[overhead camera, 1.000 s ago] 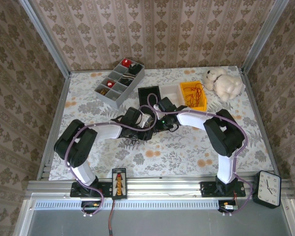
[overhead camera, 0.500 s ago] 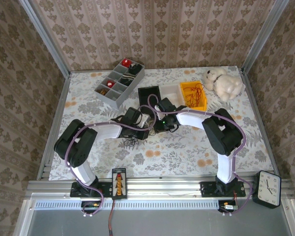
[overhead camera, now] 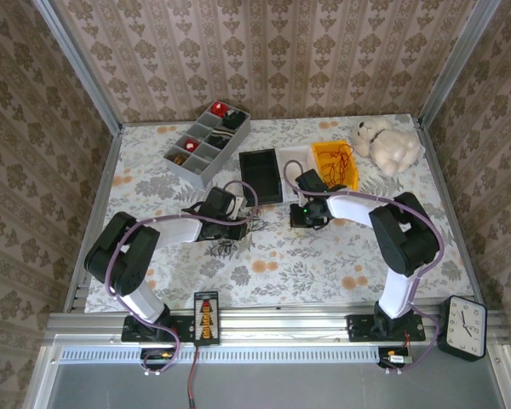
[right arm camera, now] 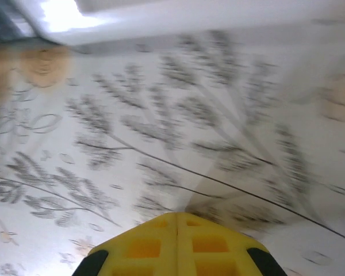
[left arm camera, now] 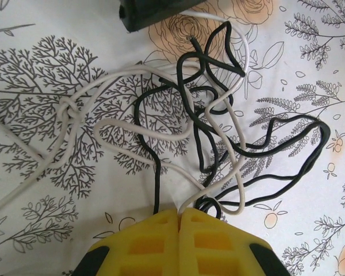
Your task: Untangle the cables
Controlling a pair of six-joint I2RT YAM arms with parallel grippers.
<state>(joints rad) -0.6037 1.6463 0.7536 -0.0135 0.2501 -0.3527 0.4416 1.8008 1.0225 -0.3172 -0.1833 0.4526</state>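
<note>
Floral tablecloth spreads under both arms. The whitish cable and the black cable lie on it in one loose snarl between the grippers, near the black bin. A red cable sits apart in the yellow bin. A second ago the two wrists crowded together over the snarl — now they stand apart. The left gripper has closed, its tips pinching the whitish cable where it runs into the seam. The right gripper has closed too, with nothing visible between its fingers — probably empty, so the tangle looks barely loosened.
</note>
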